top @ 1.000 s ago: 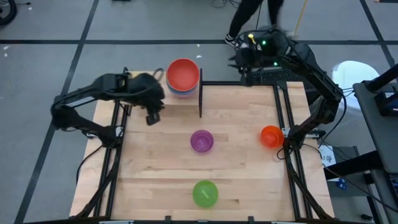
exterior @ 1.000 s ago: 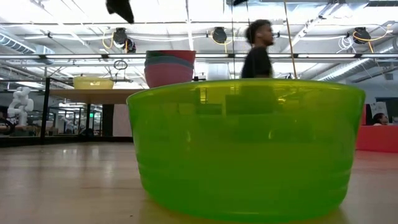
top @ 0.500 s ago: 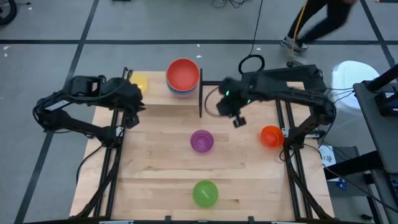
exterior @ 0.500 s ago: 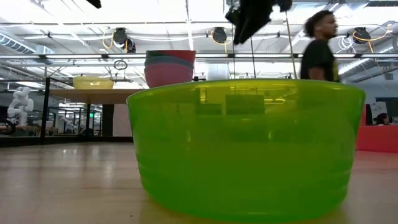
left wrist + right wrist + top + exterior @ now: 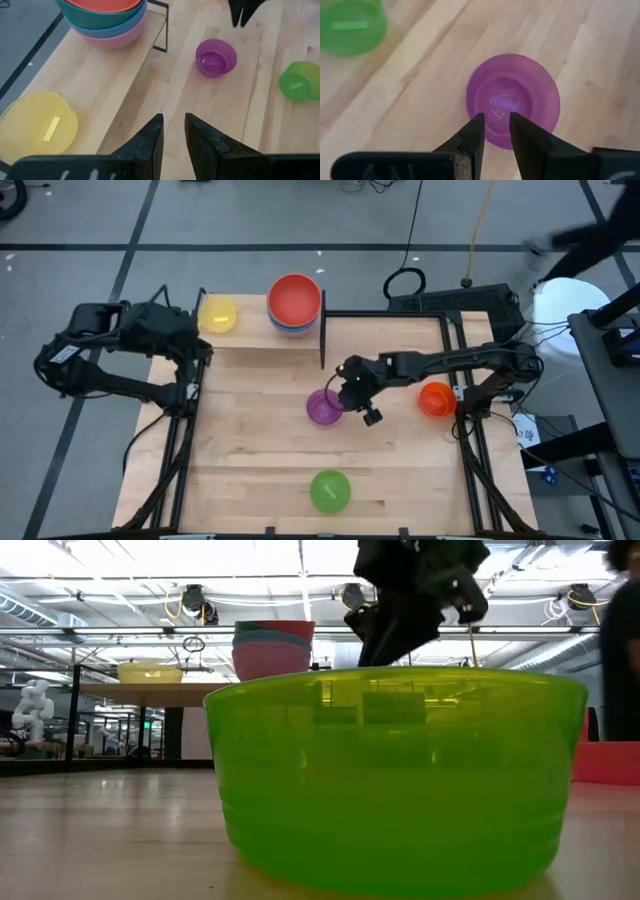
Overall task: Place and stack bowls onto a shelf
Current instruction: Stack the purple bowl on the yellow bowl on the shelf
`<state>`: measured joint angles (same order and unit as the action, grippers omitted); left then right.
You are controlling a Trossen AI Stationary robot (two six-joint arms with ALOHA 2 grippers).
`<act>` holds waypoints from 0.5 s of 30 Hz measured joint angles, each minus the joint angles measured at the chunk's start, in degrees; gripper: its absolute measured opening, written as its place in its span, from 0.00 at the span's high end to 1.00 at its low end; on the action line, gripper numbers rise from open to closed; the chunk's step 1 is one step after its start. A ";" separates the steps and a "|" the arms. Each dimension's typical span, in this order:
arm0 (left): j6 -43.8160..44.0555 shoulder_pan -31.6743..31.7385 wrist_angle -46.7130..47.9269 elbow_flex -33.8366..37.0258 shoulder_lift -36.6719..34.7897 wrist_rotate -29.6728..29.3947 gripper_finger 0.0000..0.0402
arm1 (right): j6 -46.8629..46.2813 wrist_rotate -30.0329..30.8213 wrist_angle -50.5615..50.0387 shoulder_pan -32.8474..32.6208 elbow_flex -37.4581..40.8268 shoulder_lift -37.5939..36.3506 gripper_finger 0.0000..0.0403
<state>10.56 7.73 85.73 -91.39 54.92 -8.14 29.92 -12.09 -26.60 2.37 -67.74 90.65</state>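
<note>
The purple bowl (image 5: pixel 320 410) (image 5: pixel 520 95) stands upright mid-table. My right gripper (image 5: pixel 347 388) (image 5: pixel 496 117) hangs over its right rim, fingers pointing down, open by a narrow gap; no touch shows. On the wooden shelf (image 5: pixel 255 345) at the far left stand a stack of larger bowls, red on top (image 5: pixel 294 300) (image 5: pixel 105 15), and the yellow bowl (image 5: pixel 217 313) (image 5: pixel 37 125). The green bowl (image 5: pixel 330 490) (image 5: pixel 395 780) sits near the front edge and the orange bowl (image 5: pixel 436 398) at the right. My left gripper (image 5: pixel 198 352) (image 5: pixel 173 120) waits at the table's left edge, narrowly open.
A black shelf post (image 5: pixel 322 340) stands just beyond the purple bowl. In the low view my right gripper shows above the green bowl. Bare tabletop lies between the purple and green bowls. A person's leg shows beyond the far right corner.
My right arm swung from beyond the far right corner toward the table's middle and came down over the purple bowl. My left arm drew back from the shelf toward the left edge, uncovering the yellow bowl on the shelf. A person walked rightward behind the table.
</note>
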 joint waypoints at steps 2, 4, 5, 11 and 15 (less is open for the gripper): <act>0.19 0.00 0.03 0.00 -0.71 0.00 0.79 | -0.58 0.30 3.18 -0.40 2.61 0.20 0.79; 0.33 0.00 0.05 0.00 -1.20 0.00 0.79 | -0.93 0.37 6.24 -0.64 4.68 1.10 0.79; 0.56 0.00 0.05 0.00 -1.45 0.02 0.79 | -0.94 0.36 7.08 -0.67 5.42 1.60 0.79; 1.45 0.00 0.07 0.00 -1.78 0.04 0.79 | 1.33 0.32 9.56 -0.64 5.90 6.89 0.79; 2.11 0.00 0.07 0.00 -1.75 0.09 0.79 | 3.85 -0.01 11.81 -0.72 5.90 10.14 0.79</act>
<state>12.67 7.73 85.80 -91.39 53.17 -8.05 33.76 -12.10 -14.79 1.65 -61.84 100.80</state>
